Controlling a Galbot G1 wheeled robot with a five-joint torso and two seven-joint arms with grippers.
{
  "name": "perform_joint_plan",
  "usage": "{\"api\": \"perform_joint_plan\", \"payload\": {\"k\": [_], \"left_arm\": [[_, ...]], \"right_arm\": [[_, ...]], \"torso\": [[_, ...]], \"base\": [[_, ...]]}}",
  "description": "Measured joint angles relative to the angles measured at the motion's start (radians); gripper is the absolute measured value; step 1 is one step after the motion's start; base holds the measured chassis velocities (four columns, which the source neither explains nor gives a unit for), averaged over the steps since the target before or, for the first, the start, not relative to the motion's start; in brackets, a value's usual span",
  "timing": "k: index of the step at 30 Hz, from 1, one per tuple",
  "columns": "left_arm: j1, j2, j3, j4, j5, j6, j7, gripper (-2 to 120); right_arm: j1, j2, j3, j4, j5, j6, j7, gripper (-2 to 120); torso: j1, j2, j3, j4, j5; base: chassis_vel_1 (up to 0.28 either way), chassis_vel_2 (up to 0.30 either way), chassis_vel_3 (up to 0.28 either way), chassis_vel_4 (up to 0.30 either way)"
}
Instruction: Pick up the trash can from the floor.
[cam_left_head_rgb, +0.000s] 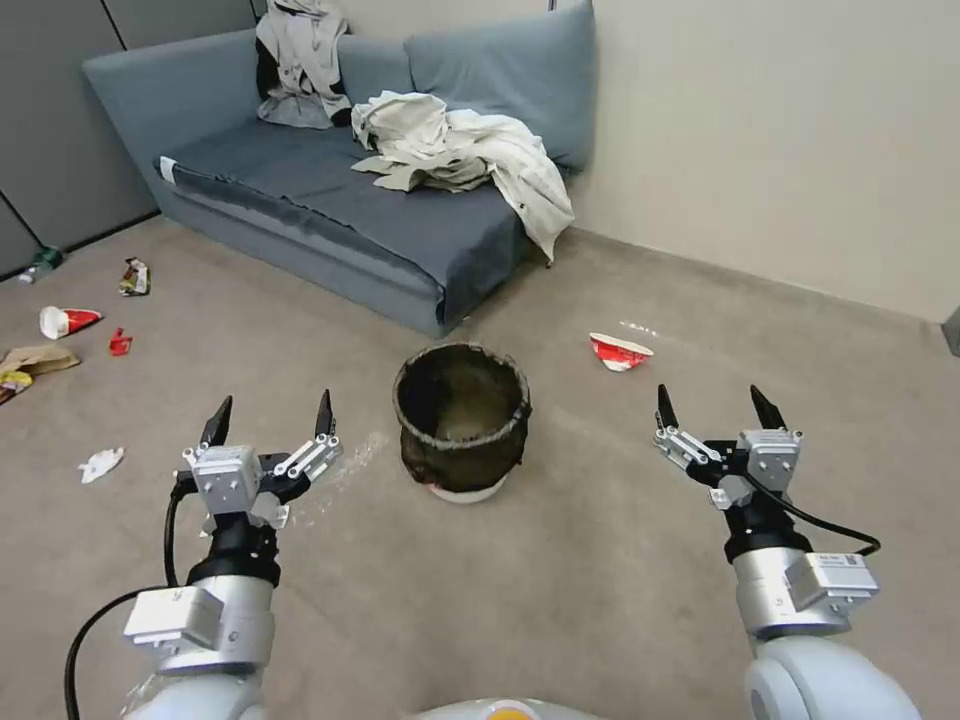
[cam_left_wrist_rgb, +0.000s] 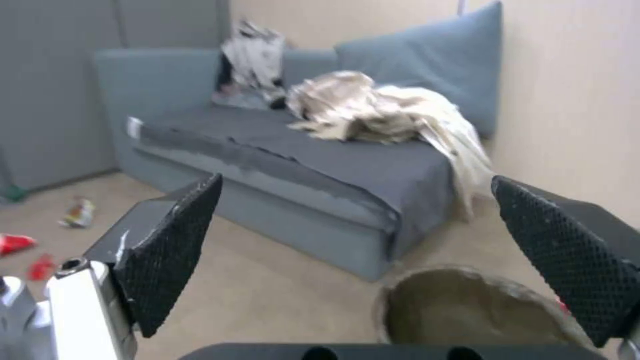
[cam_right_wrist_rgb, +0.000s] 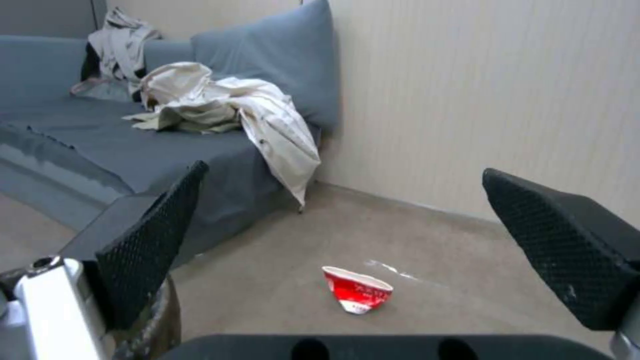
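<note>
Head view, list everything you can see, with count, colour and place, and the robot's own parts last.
Round white trash can with dark plastic bag liner: one, upright on the floor between the two claws.
Beige-grey carpet floor: one, across the room.
Crushed red-and-white paper cup: one, on the floor right of the can.
Blue-grey fabric sofa: one, against the far wall.
Cream crumpled cloths: two heaps, on the sofa seat and backrest.
Scattered litter scraps: several, red, white and brown, on the floor at far left.
Left claw: one, black fingers, open, left of the can.
Right claw: one, black fingers, open, right of the can.
</note>
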Motion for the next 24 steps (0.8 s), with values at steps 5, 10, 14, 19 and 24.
{"api": "perform_joint_plan", "payload": {"k": [5,10,14,19,24], "left_arm": [[-0.073,0.086,-0.012,0.034,-0.112,0.085,-0.009,100],[-0.253,0.212,-0.007,0.159,-0.301,0.186,-0.054,100],[-0.324,0.25,0.01,0.214,-0.355,0.214,-0.055,100],[-0.459,0.287,0.059,0.303,-0.426,0.3,-0.07,100],[-0.5,0.304,0.067,0.343,-0.446,0.345,-0.104,100]], "right_arm": [[-0.015,-0.005,0.001,-0.003,-0.006,0.001,0.0,100],[-0.026,-0.016,0.003,-0.015,-0.015,-0.001,0.0,100],[-0.021,-0.016,0.007,-0.022,-0.013,-0.004,0.0,100],[0.008,-0.02,0.004,-0.045,0.002,-0.018,-0.018,100],[0.039,-0.029,-0.01,-0.065,0.007,-0.027,-0.033,100]], "torso": [[0.0,0.0,0.0,0.0003,-0.0003],[0.0,0.0,0.0,0.0003,-0.0002],[0.0,0.0,0.0,0.0003,0.0],[0.0,0.0,0.0,0.0,0.0001],[0.0,0.0,0.0,0.0008,0.0001]], "base": [[0.021,-0.009,-0.012,0.005],[0.0,0.0,0.0,0.0],[0.0,0.0,0.0,0.0],[0.0,0.0,0.0,0.0],[0.0,0.0,0.0,0.0]]}}
